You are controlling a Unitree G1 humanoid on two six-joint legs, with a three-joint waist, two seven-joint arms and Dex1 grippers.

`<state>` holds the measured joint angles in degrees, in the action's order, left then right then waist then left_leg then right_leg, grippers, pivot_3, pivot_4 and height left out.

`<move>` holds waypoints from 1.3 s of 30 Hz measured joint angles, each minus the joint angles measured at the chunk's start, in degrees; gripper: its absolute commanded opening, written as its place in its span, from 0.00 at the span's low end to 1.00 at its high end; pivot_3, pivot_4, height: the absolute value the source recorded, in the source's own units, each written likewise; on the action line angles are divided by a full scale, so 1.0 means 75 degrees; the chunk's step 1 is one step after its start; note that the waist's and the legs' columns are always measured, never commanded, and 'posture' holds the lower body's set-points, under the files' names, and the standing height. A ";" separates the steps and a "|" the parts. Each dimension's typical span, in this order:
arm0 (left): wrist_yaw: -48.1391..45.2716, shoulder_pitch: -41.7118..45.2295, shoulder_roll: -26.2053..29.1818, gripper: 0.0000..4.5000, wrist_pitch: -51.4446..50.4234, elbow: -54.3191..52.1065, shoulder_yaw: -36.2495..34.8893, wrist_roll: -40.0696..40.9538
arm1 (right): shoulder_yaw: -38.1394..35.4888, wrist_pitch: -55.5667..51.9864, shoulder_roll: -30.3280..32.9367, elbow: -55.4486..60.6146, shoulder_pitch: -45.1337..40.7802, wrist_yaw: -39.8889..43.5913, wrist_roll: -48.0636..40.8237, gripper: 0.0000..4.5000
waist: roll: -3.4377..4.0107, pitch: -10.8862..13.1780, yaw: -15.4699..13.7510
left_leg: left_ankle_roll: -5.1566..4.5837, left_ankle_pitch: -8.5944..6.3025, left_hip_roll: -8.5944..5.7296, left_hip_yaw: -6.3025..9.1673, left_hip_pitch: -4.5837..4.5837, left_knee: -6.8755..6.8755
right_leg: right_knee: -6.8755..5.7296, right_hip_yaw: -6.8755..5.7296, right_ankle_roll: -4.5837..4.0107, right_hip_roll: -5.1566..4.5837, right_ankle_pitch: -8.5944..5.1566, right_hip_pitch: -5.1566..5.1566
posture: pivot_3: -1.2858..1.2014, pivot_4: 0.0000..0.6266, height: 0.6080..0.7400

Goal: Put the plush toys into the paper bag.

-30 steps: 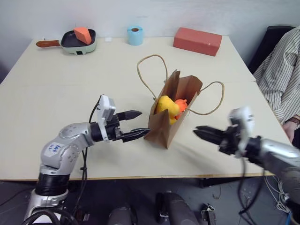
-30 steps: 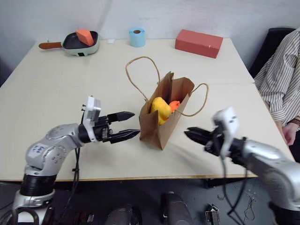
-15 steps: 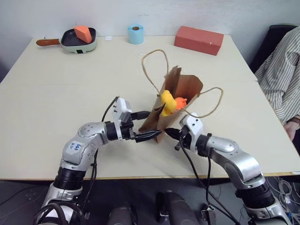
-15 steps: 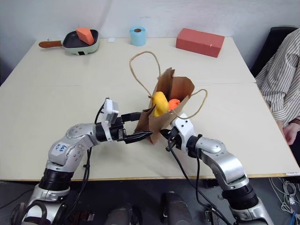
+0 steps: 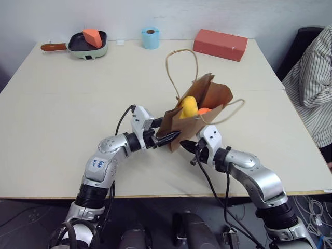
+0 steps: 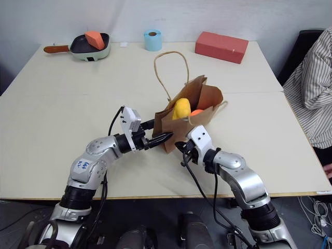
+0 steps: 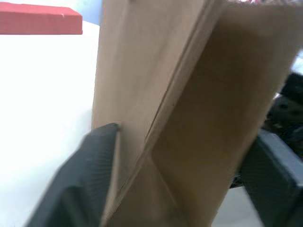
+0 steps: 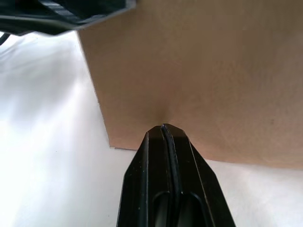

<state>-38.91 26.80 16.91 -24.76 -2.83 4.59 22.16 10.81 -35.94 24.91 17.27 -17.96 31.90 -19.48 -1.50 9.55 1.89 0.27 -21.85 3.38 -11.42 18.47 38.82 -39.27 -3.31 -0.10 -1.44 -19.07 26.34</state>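
The brown paper bag [image 5: 199,120] stands tilted on the table, one cord handle looping up. Both plush toys poke out of its open top: the yellow one [image 5: 188,107] and, beside it, the orange one [image 5: 204,110]. My left gripper [image 5: 168,130] straddles the bag's lower near corner; in the left wrist view its fingers [image 7: 90,179] press on both sides of the creased paper [image 7: 189,118]. My right gripper [image 5: 184,144] is shut. Its tip [image 8: 163,128] pushes into the bag's face low down and dents the paper [image 8: 213,71].
At the table's far edge stand a pan holding an orange wedge [image 5: 86,43], a blue roll [image 5: 150,38] and a red box [image 5: 218,45]. A person in a striped shirt [image 5: 314,78] sits at the right. Bare tabletop [image 5: 62,104] lies to the left.
Both arms have swung in to the bag. My left jaws have narrowed around its corner, and the shut right tip has reached its face. The bag has shifted right and tilted.
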 measured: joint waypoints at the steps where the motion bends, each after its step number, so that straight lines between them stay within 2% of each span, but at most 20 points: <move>1: -0.0065 0.0019 0.0000 0.52 0.0063 0.0103 0.0002 -0.0002 | -0.0007 0.0007 0.0000 0.0001 0.0005 0.0017 0.0002 0.00 | 0.0000 0.0000 -0.0003 | 0.0000 0.0000 0.0000 0.0000 -0.0001 0.0000 | -0.0001 0.0000 0.0000 0.0000 0.0000 0.0000 | 0.52 0.24 1.00; 5: -0.0337 0.0248 0.0010 0.25 0.0167 0.0350 0.0009 -0.0008 | -0.0090 0.0064 0.0032 0.0049 0.0134 0.0116 -0.0007 0.00 | 0.0000 0.0000 -0.0021 | 0.0000 0.0000 0.0000 0.0000 0.0002 0.0002 | -0.0001 0.0000 0.0000 0.0000 0.0000 0.0000 | 0.52 0.24 1.00; 8: -0.0882 0.0573 0.0163 0.04 0.0207 0.0695 -0.0023 0.0091 | -0.0584 0.0072 0.0549 0.0830 0.0787 0.0400 -0.0289 0.00 | 0.0000 0.0000 -0.0042 | 0.0000 -0.0001 0.0000 0.0002 0.0008 -0.0001 | 0.0006 -0.0006 0.0000 0.0000 0.0000 0.0003 | 0.52 0.24 1.00; 9: -0.1049 0.0607 0.0260 0.01 0.0219 0.0787 -0.0079 0.0123 | -0.0791 0.0067 0.0714 0.1083 0.0939 0.0493 -0.0373 0.00 | 0.0000 0.0000 -0.0038 | -0.0001 -0.0001 0.0000 0.0001 0.0007 0.0001 | 0.0006 -0.0006 0.0000 0.0000 0.0000 0.0002 | 0.52 0.24 1.00; 12: -0.1807 0.0860 0.0408 0.01 0.0209 0.1043 -0.0043 0.0332 | -0.1758 -0.0115 0.1264 0.2025 0.1772 0.0888 -0.1084 0.00 | -0.0001 0.0001 -0.0053 | -0.0001 -0.0001 0.0000 0.0006 0.0010 0.0001 | 0.0000 -0.0010 0.0000 0.0002 0.0000 0.0003 | 0.52 0.24 1.00; 14: -0.2918 0.1208 0.0957 0.01 0.0037 0.1291 -0.0081 0.0699 | -0.3399 -0.0413 0.1977 0.2951 0.2761 0.1447 -0.2235 0.00 | 0.0001 0.0004 -0.0069 | 0.0000 -0.0001 -0.0001 0.0012 0.0016 0.0005 | 0.0001 -0.0017 0.0000 0.0003 -0.0001 0.0006 | 0.52 0.24 1.00; 16: -0.3684 0.1491 0.1289 0.01 -0.0056 0.1436 -0.0167 0.0885 | -0.4744 -0.0610 0.2413 0.3327 0.3227 0.1800 -0.3122 0.00 | -0.0004 0.0005 -0.0011 | 0.0000 -0.0001 -0.0002 0.0007 0.0006 0.0009 | -0.0003 -0.0012 0.0000 0.0003 0.0000 -0.0003 | 0.52 0.24 1.00; 18: -0.4964 0.1806 0.1655 0.01 0.0027 0.1677 0.0083 0.0963 | -0.6596 -0.1060 0.3131 0.3487 0.3862 0.2396 -0.4568 0.00 | -0.0001 0.0006 -0.0019 | 0.0001 -0.0002 -0.0004 0.0009 -0.0029 0.0013 | -0.0005 -0.0010 0.0000 0.0006 -0.0001 -0.0043 | 0.52 0.24 1.00; 21: -0.5872 0.2010 0.1797 0.01 0.0539 0.2413 0.0304 0.0751 | -0.8299 -0.1438 0.3741 0.3367 0.4334 0.2932 -0.5525 0.00 | -0.0006 0.0009 -0.0020 | 0.0006 -0.0005 -0.0003 0.0046 -0.0083 -0.0006 | 0.0032 -0.0004 -0.0002 0.0028 -0.0001 -0.0108 | 0.52 0.24 1.00; 24: -0.6278 0.2299 0.1664 0.01 0.1368 0.3433 0.0463 0.0364 | -0.9269 -0.1679 0.4052 0.3155 0.4758 0.3411 -0.5967 0.00 | -0.0022 0.0005 -0.0036 | 0.0000 -0.0008 -0.0002 0.0064 -0.0070 -0.0011 | 0.0052 -0.0004 -0.0001 0.0031 0.0000 -0.0117 | 0.52 0.24 1.00; 29: -0.6277 0.2674 0.1468 0.01 0.2500 0.4841 0.0605 -0.0230 | -0.9674 -0.1736 0.4549 0.2692 0.4968 0.4023 -0.5941 0.00 | -0.0032 0.0011 -0.0044 | -0.0007 -0.0012 -0.0002 0.0071 -0.0059 -0.0018 | 0.0072 -0.0011 0.0005 0.0030 0.0001 -0.0114 | 0.52 0.24 1.00; 32: -0.6269 0.2852 0.1686 0.13 0.2281 0.4899 0.0592 -0.0333 | -0.9364 -0.1549 0.4927 0.2276 0.4688 0.4266 -0.5613 0.18 | -0.0035 0.0012 -0.0020 | -0.0007 -0.0012 -0.0002 0.0074 -0.0061 -0.0018 | 0.0070 -0.0012 0.0005 0.0030 0.0001 -0.0114 | 0.52 0.24 1.00; 33: -0.6267 0.2841 0.1828 0.20 0.2100 0.4804 0.0575 -0.0330 | -0.9223 -0.1499 0.5013 0.2115 0.4604 0.4341 -0.5528 0.27 | -0.0037 0.0014 -0.0010 | -0.0006 -0.0012 -0.0002 0.0078 -0.0062 -0.0021 | 0.0068 -0.0011 0.0005 0.0030 0.0001 -0.0113 | 0.52 0.24 1.00; 39: -0.6138 0.1618 0.3793 0.61 0.0216 0.2451 -0.0359 0.0216 | -0.7866 -0.0972 0.5492 0.0911 0.3577 0.4995 -0.4918 0.71 | -0.0035 0.0025 0.0083 | 0.0007 -0.0011 -0.0002 0.0132 -0.0062 -0.0012 | 0.0049 -0.0015 0.0003 0.0031 0.0000 -0.0099 | 0.52 0.24 1.00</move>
<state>-84.94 38.93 45.35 -23.14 15.55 1.90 23.78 -48.19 -43.23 66.09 24.10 8.87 69.37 -56.37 -1.77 9.74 2.52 0.32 -21.94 3.36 -10.43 18.01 38.73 -38.90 -3.42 -0.08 -1.21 -19.07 25.59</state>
